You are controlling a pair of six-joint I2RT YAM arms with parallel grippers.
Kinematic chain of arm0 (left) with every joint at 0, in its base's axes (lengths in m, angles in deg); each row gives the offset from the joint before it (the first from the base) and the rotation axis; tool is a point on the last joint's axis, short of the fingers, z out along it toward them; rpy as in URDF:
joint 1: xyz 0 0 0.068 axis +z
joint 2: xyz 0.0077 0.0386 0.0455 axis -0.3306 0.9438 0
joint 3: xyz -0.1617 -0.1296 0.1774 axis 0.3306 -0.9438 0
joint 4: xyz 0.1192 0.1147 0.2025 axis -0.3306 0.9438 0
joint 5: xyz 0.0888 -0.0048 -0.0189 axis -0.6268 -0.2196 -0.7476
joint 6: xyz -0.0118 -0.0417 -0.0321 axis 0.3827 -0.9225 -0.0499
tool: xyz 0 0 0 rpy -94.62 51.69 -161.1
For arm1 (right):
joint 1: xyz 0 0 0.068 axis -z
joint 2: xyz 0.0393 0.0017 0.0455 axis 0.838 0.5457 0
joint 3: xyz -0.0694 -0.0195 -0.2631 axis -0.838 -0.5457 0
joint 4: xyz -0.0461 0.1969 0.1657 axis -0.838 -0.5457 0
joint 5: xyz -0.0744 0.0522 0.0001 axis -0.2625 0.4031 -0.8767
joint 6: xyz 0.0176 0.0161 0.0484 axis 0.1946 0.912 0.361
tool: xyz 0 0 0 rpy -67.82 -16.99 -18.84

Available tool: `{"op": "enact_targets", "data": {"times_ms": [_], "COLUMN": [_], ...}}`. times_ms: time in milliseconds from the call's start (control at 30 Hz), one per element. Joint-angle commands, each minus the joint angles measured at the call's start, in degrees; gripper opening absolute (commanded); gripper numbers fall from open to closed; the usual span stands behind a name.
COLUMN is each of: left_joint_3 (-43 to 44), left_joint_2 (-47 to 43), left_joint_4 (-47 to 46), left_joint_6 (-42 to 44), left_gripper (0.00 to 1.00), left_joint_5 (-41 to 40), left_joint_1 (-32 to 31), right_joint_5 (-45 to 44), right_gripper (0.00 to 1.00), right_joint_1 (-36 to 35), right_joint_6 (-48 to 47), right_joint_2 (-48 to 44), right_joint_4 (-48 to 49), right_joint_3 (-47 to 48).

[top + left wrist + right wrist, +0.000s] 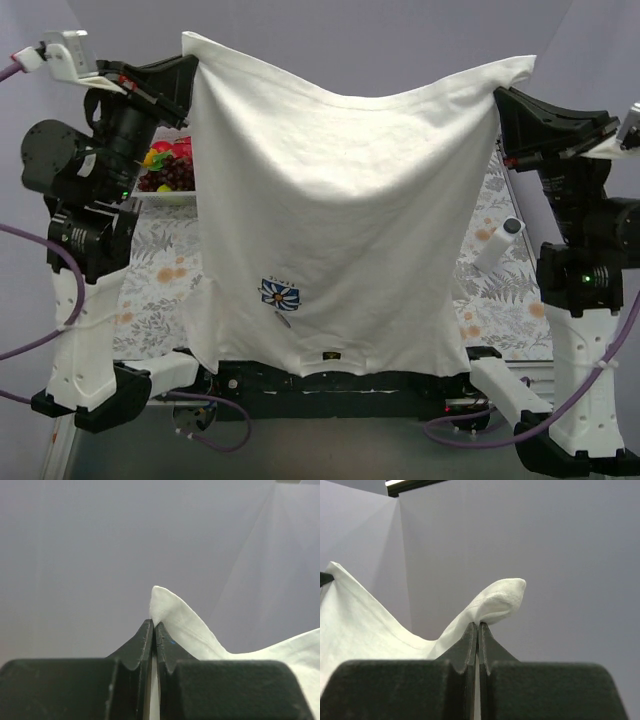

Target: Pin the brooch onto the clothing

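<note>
As it hangs between the two raised arms, clothing [340, 200]: white T-shirt, spread like a curtain, top edge sagging in the middle, neck end lowest, just above the arm bases.
Left gripper [153, 623]: jaws pressed together on the top left corner of the clothing; a peak of white cloth stands above the tips in the left wrist view.
Right gripper [478, 625]: jaws clamped on the top right corner of the clothing; a rolled, hemmed fold pokes out above the tips.
Flower emblem [281, 293]: blue and white, low on the left part of the cloth.
Grey mark [286, 321]: just below the flower emblem; too small to identify.
Neck label [329, 357]: black with a gold mark, at the bottom edge, centre.
Table [505, 290]: floral-patterned cover, showing on both sides of the clothing.
Basket [160, 195]: white, left of the clothing, partly behind the left arm.
Fruit [170, 165]: in the basket; dark grapes, red and yellow pieces.
White cylinder [498, 245]: dark-capped end, tilted, on the table right of the clothing.
Cables [8, 69]: purple, trailing from both arms.
</note>
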Motion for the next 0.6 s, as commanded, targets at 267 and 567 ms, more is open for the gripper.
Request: {"op": "enact_targets", "data": {"times_ms": [267,567], "left_joint_3": [3.37,8.3], "left_joint_2": [8.21,6.29], "left_joint_4": [-0.68,-0.15], "left_joint_6": [4.1,3.92], "left_gripper": [0.0,0.0], "left_joint_5": [-5.88,-3.08], "left_joint_1": [0.18,0.27], "right_joint_5": [-4.13,-4.92], "right_gripper": [0.01,0.01], "right_joint_1": [0.16,0.16], "right_joint_6": [0.16,1.22], "right_joint_2": [9.51,3.63], "right_joint_4": [-0.23,3.98], "right_joint_3": [7.84,6.17]}}
